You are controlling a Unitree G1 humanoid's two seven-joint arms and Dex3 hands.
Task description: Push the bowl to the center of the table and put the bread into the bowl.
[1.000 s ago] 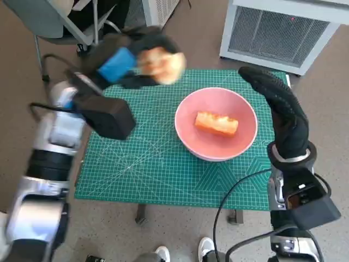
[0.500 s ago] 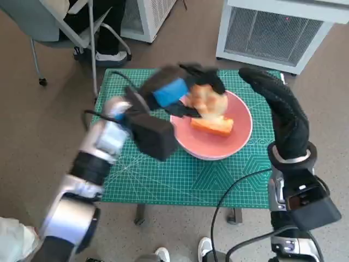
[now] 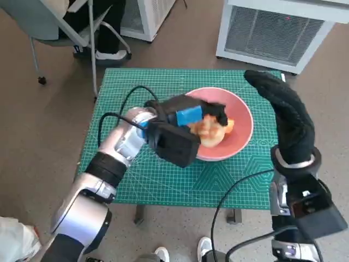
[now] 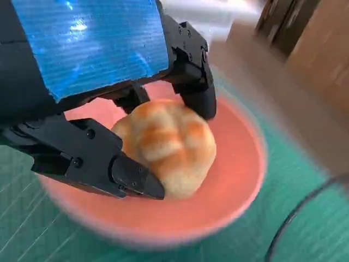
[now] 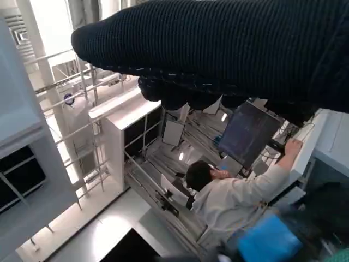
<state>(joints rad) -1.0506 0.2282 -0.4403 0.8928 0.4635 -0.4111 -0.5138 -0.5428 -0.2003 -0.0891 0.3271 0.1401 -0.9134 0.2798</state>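
A pink bowl sits on the green mat, right of the table's middle. My left hand reaches into it and is letting go of a round golden bread roll low inside the bowl. In the left wrist view the black fingers are on two sides of the roll above the bowl's pink floor. An orange bread slice lies in the bowl, mostly hidden behind the roll. My right hand is raised at the bowl's right rim, fingers straight, holding nothing.
A chair and a person's feet are beyond the table's far left corner. White vented units stand behind the table. Cables hang over the front right edge. The right wrist view shows a seated person at a monitor.
My left hand has carried the roll from above the mat's far left, rightward over the bowl and down into it. The right hand has hardly moved.
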